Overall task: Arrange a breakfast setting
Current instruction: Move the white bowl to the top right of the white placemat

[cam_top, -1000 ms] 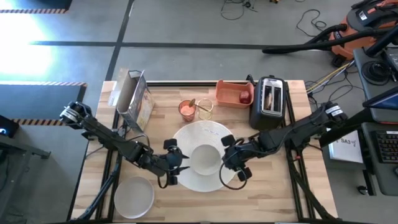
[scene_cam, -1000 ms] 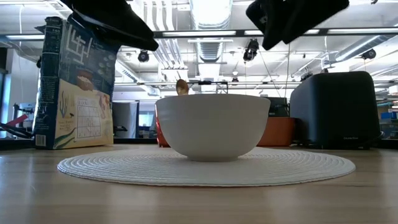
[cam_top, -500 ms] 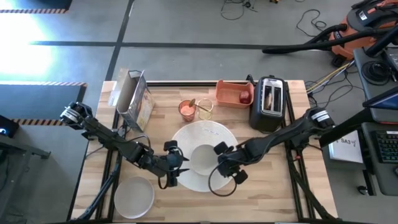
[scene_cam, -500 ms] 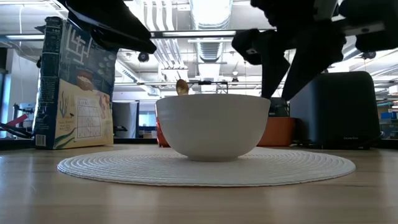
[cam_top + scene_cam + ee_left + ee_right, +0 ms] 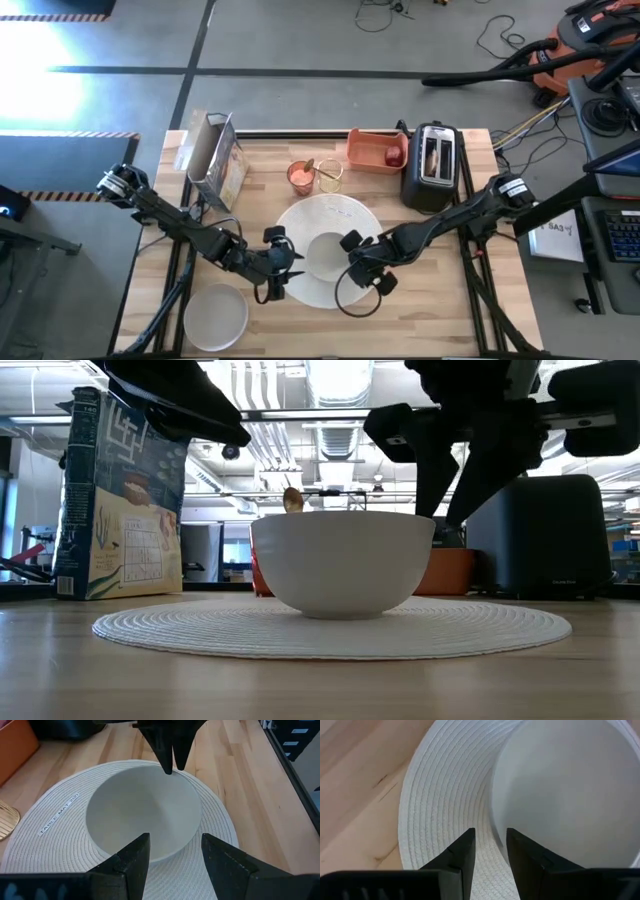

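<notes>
White bowl [image 5: 326, 254] — right gripper [image 5: 489, 851] narrowly parted astride its rim, left gripper [image 5: 172, 857] open beside.

Both pincers crowd the white bowl [image 5: 327, 252] — left pincer [image 5: 283, 266] one side, right pincer [image 5: 356, 268] the other. Cereal box [image 5: 214, 160], toaster [image 5: 431, 164] wall the back; bare bench [image 5: 420, 315] — open passage up front.

We see even, bright light from ceiling strips [image 5: 340, 412] overhead. Glare whitens the floor [image 5: 45, 70] beyond the bench's far left corner. Against that ceiling the arms turn to silhouettes, and the nearest bench [image 5: 320, 685] wood looks soft.
</notes>
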`<state>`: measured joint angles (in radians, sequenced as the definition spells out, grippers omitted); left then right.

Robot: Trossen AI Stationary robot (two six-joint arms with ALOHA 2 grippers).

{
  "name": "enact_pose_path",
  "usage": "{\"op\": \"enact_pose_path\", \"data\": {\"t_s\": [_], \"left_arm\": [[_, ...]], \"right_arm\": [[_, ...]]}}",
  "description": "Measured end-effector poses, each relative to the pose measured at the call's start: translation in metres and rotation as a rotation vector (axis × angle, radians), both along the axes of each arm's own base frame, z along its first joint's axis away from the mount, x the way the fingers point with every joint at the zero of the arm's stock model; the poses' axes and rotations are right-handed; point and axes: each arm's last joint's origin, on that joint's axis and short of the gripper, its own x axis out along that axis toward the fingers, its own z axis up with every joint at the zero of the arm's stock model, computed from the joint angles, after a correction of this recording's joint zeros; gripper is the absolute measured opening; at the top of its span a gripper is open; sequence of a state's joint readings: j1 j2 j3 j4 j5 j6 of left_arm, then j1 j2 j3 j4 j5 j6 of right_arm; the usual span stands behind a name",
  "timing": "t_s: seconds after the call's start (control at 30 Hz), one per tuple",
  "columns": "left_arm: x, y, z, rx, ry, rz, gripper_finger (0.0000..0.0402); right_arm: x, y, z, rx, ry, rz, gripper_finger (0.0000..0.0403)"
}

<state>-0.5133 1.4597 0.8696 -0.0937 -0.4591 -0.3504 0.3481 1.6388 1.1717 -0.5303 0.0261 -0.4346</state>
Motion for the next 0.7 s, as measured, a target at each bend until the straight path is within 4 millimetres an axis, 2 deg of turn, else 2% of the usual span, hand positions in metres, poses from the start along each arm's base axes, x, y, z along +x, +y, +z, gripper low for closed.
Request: {"op": "enact_pose_path", "data": {"t_s": [0.17, 0.43, 0.7], "left_arm": [[-0.0006, -0.0015, -0.0003, -0.019, 0.008, -0.019, 0.0164], [-0.001, -0.0024, -0.0003, -0.021, 0.009, -0.024, 0.0164], [-0.0026, -0.0053, -0.0002, -0.021, 0.008, -0.034, 0.0164]], "right_arm": [[0.0025, 0.0009, -0.0053, -0.023, 0.0, 0.038, 0.0094], [0.009, 0.0032, -0.0024, -0.028, -0.081, 0.087, 0.0091], [0.0093, 0.0033, -0.0021, -0.038, -0.089, 0.108, 0.0074]]}}
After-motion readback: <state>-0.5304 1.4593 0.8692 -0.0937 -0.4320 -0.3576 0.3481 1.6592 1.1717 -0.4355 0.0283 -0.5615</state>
